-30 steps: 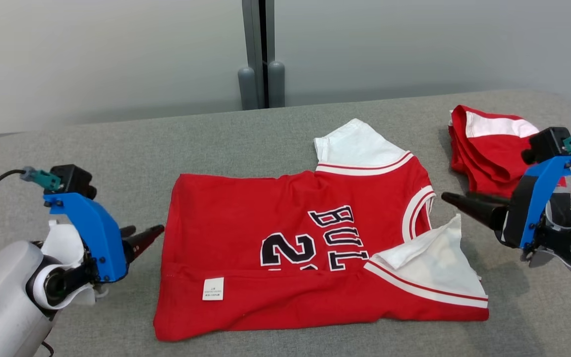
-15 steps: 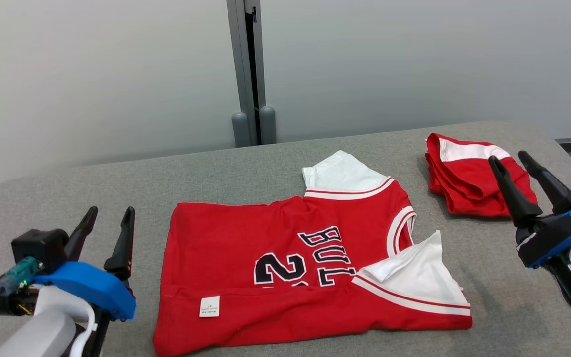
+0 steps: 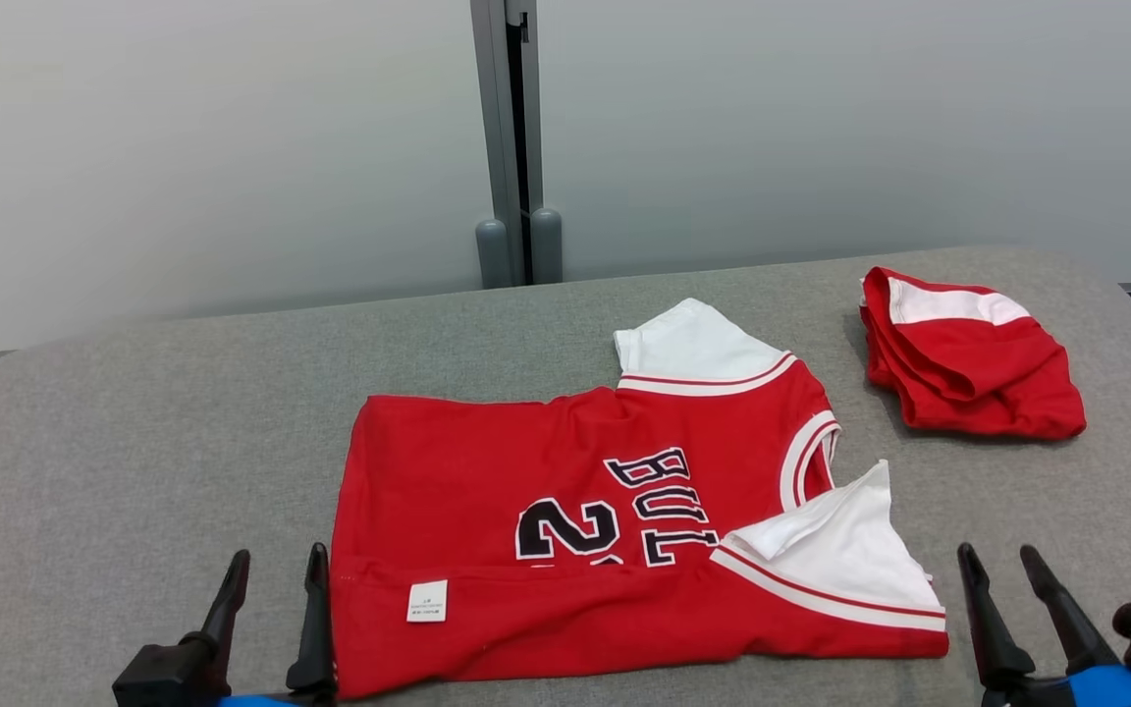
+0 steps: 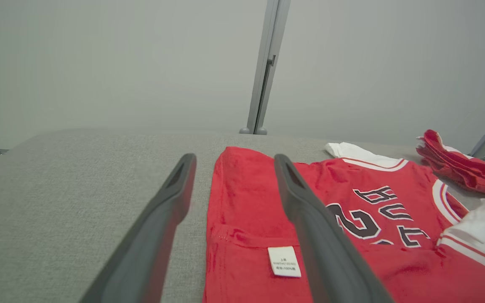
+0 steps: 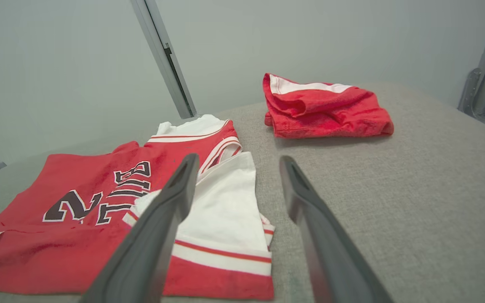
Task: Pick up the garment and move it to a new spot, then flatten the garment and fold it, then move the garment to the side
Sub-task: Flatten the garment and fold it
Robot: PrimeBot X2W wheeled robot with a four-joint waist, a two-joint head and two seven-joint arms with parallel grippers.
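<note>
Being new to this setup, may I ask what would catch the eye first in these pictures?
A red jersey with white sleeves and black lettering lies partly folded midway across the grey table. A smaller folded red garment sits apart at the far right. The open left end effector and right end effector flank the jersey's near edge, holding nothing.

Left pincer (image 3: 278, 552), right pincer (image 3: 996, 550): both agape, empty.

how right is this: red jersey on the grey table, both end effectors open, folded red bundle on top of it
Not on top: in the head view the folded red bundle lies apart from the jersey, farther right on the grey table. The left end effector and right end effector are open.
</note>
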